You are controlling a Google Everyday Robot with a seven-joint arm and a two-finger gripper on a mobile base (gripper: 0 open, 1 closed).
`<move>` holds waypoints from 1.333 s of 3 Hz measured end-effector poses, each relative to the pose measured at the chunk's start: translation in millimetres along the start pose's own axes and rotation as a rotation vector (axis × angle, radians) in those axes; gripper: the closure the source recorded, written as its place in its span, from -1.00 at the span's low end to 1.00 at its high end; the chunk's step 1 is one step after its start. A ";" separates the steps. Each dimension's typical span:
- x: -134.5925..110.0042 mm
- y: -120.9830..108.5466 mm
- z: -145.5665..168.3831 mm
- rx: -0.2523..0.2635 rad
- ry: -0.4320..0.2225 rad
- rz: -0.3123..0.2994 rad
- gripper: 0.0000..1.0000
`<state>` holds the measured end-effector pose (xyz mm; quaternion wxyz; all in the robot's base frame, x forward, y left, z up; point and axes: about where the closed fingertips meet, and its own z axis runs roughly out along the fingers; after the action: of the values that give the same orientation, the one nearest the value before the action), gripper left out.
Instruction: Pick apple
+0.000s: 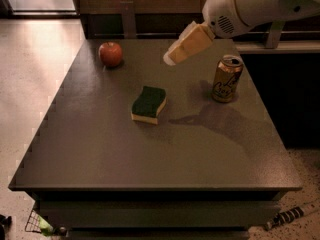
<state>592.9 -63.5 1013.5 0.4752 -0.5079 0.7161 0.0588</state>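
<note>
While the white arm (260, 4) reaches in from the upper right corner of the camera view, its cream-coloured gripper (172, 58) hangs in the air above the far half of the dark table (150, 159), pointing down and to the left. It holds nothing and touches nothing. From this side it reads as one tapered wedge, but it is spread fully open. Its tip sits between the apple and the can, above and a little right of the sponge, and well apart from the apple.

One apple (111, 54), small, round and red, rests near the far left corner of the table, with nothing touching it. One sponge (149, 104), dark green on top with a yellow layer beneath, lies flat near the middle of the table. One gold drink can (227, 79) stands upright toward the right edge, its top opened. The arm's shadow (215, 121) falls across the table surface just in front of the can.
</note>
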 end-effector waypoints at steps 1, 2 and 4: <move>-16.5 -1.7 42.4 0.001 -0.075 0.094 -1.00; -26.0 1.4 69.2 0.006 -0.105 0.208 -1.00; -26.6 0.5 113.1 0.024 -0.083 0.220 -1.00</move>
<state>663.5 18.8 971.7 0.5012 -0.4178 0.7478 0.1228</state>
